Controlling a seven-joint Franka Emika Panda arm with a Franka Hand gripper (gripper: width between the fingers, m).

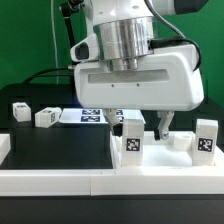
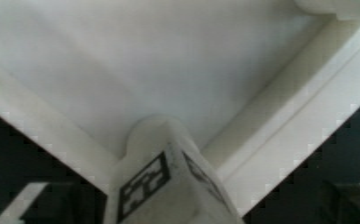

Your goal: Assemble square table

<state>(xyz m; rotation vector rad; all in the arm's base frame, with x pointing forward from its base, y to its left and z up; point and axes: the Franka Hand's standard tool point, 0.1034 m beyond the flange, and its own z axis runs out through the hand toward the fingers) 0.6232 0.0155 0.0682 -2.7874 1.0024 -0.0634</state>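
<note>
The white square table top (image 1: 170,158) lies at the front on the exterior view's right. It fills the wrist view (image 2: 141,70). Two tagged white legs stand upright on it, one under my gripper (image 1: 131,140) and one at the far right (image 1: 205,138). A low white piece (image 1: 180,143) sits between them. My gripper (image 1: 146,127) hangs over the nearer leg, with one dark finger (image 1: 165,122) apart from it. In the wrist view that leg (image 2: 159,180) rises between the jaws of my gripper (image 2: 180,208), and faint finger shapes sit far to each side. Two loose legs (image 1: 20,110) (image 1: 46,117) lie at the back left.
The marker board (image 1: 92,116) lies behind the gripper. A black mat (image 1: 55,150) covers the table on the left. A long low white border rail (image 1: 90,182) runs along the front, and green cloth hangs behind.
</note>
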